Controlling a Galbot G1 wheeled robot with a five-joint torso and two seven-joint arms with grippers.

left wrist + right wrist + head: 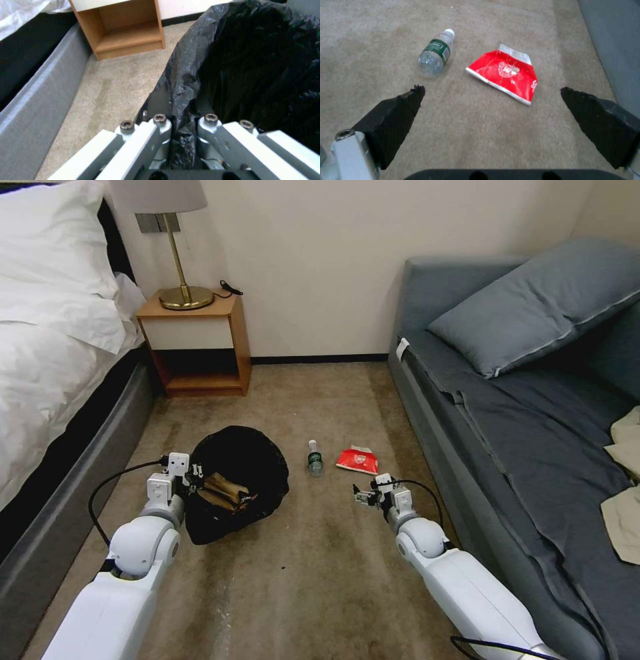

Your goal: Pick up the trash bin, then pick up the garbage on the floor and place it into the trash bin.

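The left gripper is clamped on the left rim of the trash bin, its fingers pinching the glossy black bag liner between them. The bin hangs above the carpet floor between the bed and the sofa, nearer the bed. Inside it lie a tan paper bag and some wrapper, too small to tell apart.

The right gripper hangs well above the carpet near the sofa's front edge, fingers spread wide apart and holding nothing. Just beyond it lie a red packet and a small clear bottle with a green label, side by side and apart, the bottle closer to the bin.

A wooden nightstand with a brass lamp stands against the far wall beside the bed.
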